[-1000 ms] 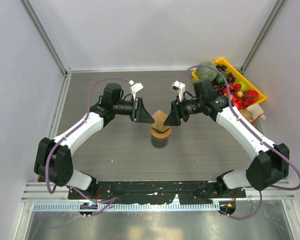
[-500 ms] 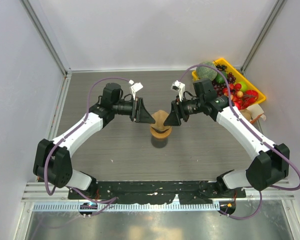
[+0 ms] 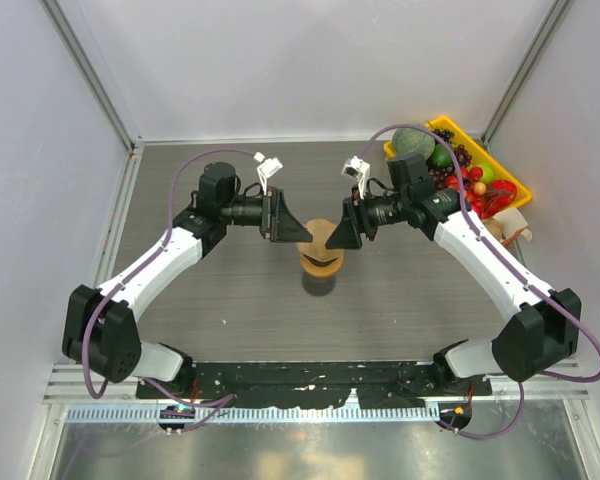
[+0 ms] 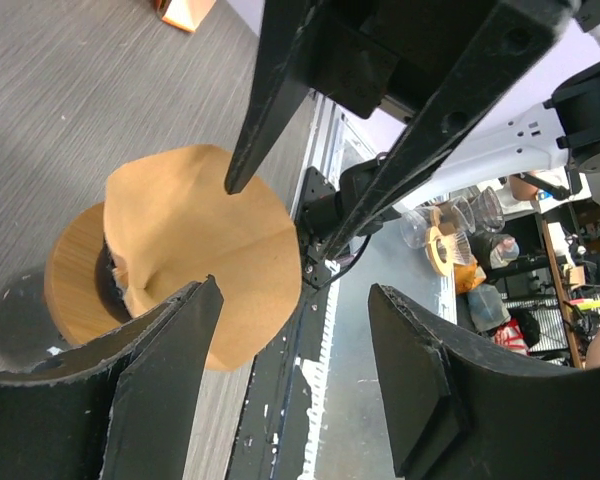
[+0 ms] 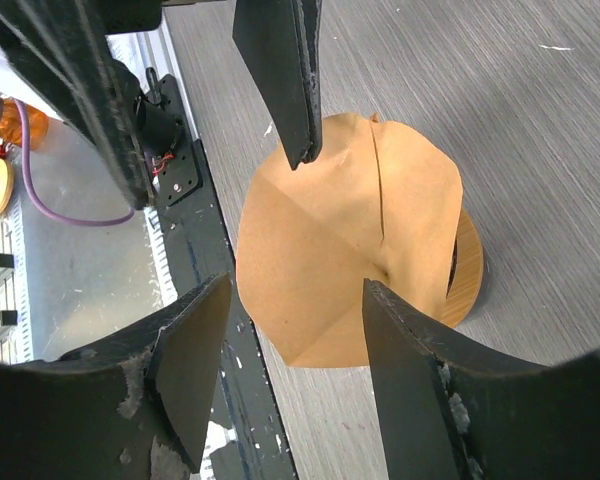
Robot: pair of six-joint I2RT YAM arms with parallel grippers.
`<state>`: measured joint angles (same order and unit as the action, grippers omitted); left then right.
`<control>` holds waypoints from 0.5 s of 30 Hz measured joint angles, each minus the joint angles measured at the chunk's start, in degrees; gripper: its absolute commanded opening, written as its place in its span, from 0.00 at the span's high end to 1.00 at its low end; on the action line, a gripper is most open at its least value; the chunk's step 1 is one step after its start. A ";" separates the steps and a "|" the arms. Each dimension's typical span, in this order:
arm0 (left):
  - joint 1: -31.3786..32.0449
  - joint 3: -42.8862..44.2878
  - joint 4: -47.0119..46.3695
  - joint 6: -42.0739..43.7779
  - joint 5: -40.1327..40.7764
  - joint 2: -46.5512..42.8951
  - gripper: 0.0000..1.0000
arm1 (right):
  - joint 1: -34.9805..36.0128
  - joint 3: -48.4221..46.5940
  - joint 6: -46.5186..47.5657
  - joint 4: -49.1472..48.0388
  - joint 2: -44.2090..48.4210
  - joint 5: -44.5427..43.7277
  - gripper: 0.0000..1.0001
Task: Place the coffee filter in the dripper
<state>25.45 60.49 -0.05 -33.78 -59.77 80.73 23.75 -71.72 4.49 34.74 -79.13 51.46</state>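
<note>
The tan paper coffee filter (image 3: 320, 238) stands flared open with its point down in the middle of an orange-brown round ring (image 3: 320, 262). The dripper is almost wholly covered; only a dark sliver (image 4: 108, 285) shows under the paper, and again as a dark edge (image 5: 452, 270) in the right wrist view. My left gripper (image 3: 302, 235) is open at the filter's left edge, and the paper (image 4: 200, 250) lies past its fingertips, untouched. My right gripper (image 3: 334, 238) is open at the filter's right edge, and the filter's lower corner (image 5: 320, 300) hangs free between its fingers.
A yellow tray (image 3: 508, 180) of plastic fruit and vegetables sits at the back right, close behind the right arm. Cage walls stand on both sides and at the back. A black rail (image 3: 310, 378) runs along the table's near edge.
My left gripper's jaws have spread wider and it has drawn slightly back and away from the filter. The filter stays on the ring. The right gripper has barely moved.
</note>
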 measured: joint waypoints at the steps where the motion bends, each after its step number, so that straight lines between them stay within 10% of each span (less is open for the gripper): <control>1: 0.00 0.00 -0.59 -0.28 -0.09 -0.42 0.26 | 0.00 -0.07 -0.04 0.00 0.02 0.17 0.37; 10: -0.04 0.68 -0.17 1.66 -0.31 -3.67 0.01 | 0.00 -1.90 0.35 0.68 0.26 0.48 0.28; 15: -0.90 3.80 7.93 8.59 0.37 -7.34 0.01 | 0.00 -5.05 1.81 0.96 3.30 -1.25 0.03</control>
<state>24.56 64.29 7.88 -25.19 -59.40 73.38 23.75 -76.77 6.31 35.70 -75.83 50.22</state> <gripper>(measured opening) 0.992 0.911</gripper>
